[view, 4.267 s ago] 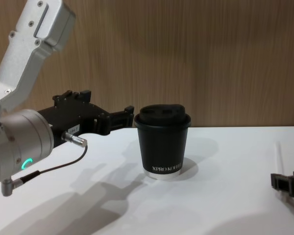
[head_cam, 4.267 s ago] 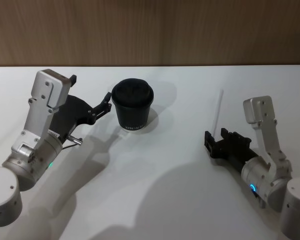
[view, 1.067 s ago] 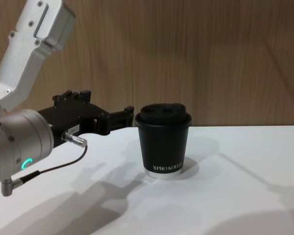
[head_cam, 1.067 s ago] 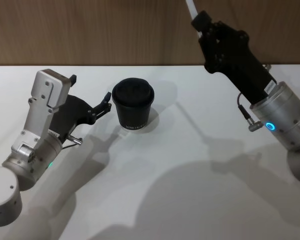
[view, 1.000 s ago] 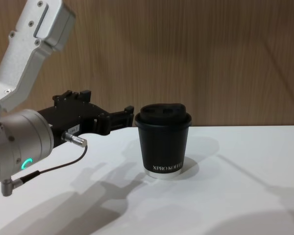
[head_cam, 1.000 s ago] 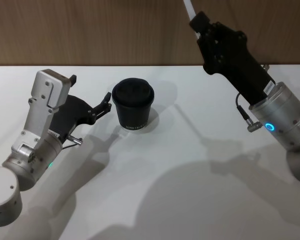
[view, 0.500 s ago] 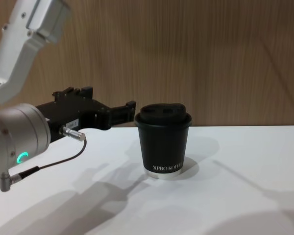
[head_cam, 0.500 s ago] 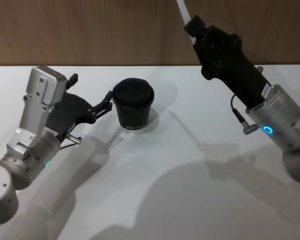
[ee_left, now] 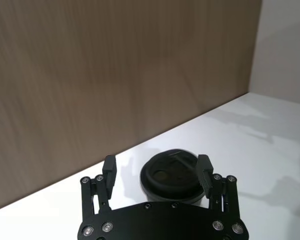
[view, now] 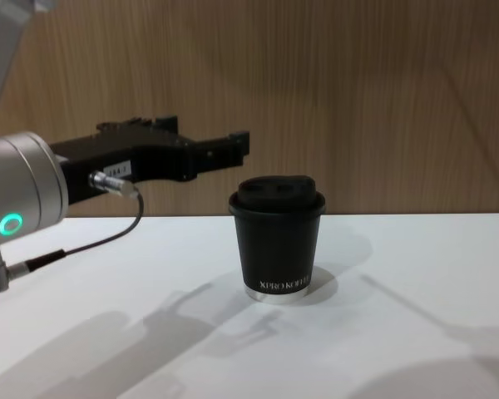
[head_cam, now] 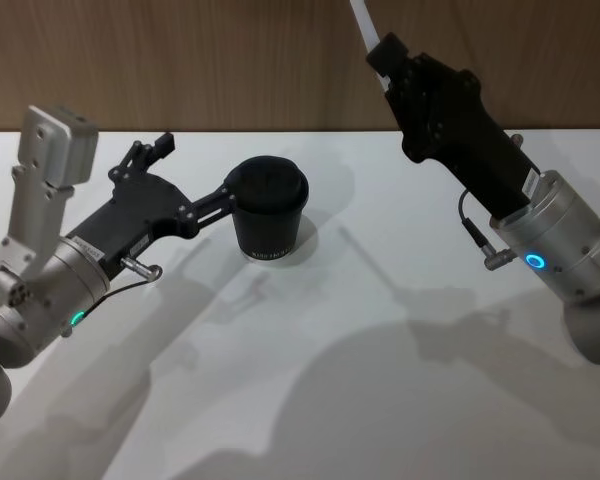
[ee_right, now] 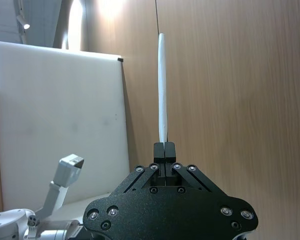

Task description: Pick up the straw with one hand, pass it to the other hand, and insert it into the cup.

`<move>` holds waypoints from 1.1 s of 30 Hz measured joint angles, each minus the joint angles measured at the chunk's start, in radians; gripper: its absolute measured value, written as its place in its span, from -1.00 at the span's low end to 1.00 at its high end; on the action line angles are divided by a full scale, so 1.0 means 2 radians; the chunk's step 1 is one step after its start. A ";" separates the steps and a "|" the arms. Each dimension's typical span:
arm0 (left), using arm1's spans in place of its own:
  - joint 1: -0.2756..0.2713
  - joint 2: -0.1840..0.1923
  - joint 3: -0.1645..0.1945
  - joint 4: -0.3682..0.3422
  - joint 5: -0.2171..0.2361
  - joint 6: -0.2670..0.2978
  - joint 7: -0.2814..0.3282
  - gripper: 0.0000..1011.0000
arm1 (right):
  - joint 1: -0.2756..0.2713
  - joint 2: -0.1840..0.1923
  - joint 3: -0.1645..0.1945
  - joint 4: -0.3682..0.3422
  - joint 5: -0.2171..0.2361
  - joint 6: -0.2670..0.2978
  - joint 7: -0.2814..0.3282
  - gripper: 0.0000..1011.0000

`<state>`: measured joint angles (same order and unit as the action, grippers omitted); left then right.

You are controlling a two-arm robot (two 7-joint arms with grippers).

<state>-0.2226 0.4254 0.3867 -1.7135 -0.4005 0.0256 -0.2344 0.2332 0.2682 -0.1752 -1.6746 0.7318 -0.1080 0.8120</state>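
At left, the left gripper (head_cam: 193,170) is held above the white worktop (head_cam: 330,400). Its jaws are spread apart, and one tip is set close beside the lid of the cup (head_cam: 268,215). The black lidded cup is stood upright on the worktop, left of centre, before a wood-panelled wall (head_cam: 180,60). At right, the right gripper (head_cam: 385,50) is held high, up and to the right of the cup. Its jaws are clamped on the lower end of the straw (head_cam: 360,18), which is pointed upward beyond them.

White straw (ee_right: 162,90); black cup (view: 276,237), white lettering (view: 287,284); brown wood-grain wall (view: 382,100).
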 joint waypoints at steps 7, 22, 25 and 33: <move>-0.007 0.005 -0.006 -0.005 -0.037 -0.001 -0.049 0.98 | 0.000 0.000 0.000 0.001 0.002 0.000 0.002 -0.99; -0.042 -0.005 -0.009 0.019 -0.123 -0.015 -0.154 0.98 | 0.001 0.001 -0.001 0.002 0.004 -0.001 0.004 -0.99; -0.047 -0.008 -0.009 0.024 -0.136 -0.019 -0.167 0.98 | 0.001 0.001 -0.001 0.002 0.004 -0.001 0.004 -0.99; -0.062 -0.018 -0.011 0.039 -0.178 -0.025 -0.206 0.98 | 0.001 0.001 -0.001 0.002 0.004 -0.001 0.005 -0.99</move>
<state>-0.3466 0.3892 0.3640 -1.6352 -0.7559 -0.0251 -0.6469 0.2350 0.2695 -0.1772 -1.6703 0.7401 -0.1094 0.8210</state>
